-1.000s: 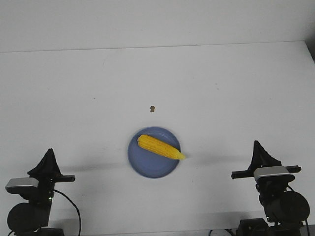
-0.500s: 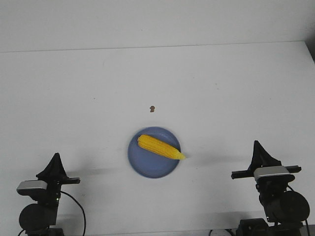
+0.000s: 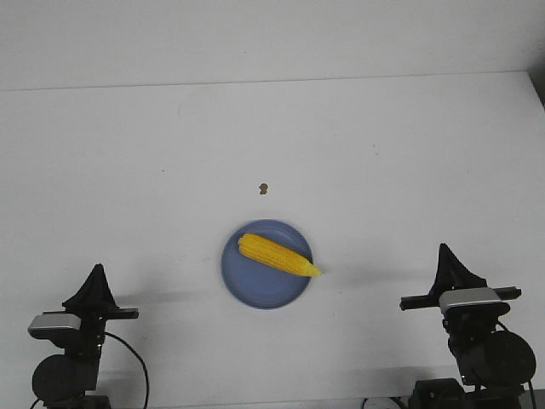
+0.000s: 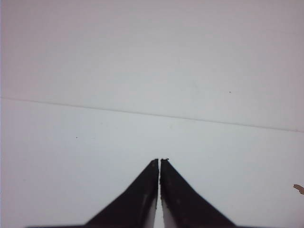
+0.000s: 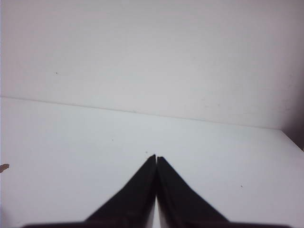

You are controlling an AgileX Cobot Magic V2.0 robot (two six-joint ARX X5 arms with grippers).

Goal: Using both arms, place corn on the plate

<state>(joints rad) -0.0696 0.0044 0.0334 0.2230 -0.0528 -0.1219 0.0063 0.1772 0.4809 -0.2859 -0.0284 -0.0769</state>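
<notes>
With the corn (image 3: 278,255) resting on the plate (image 3: 255,290), the job looks done; both arms' fingers are together, so parking them well clear suffices.

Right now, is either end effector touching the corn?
Apart. Front view shows left end effector and right end effector far from the corn on the plate.

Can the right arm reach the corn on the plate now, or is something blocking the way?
Probably yes. Only bare white table lies between the right gripper, shut and empty, and the corn on the plate. The pointed tip faces that side.
</notes>
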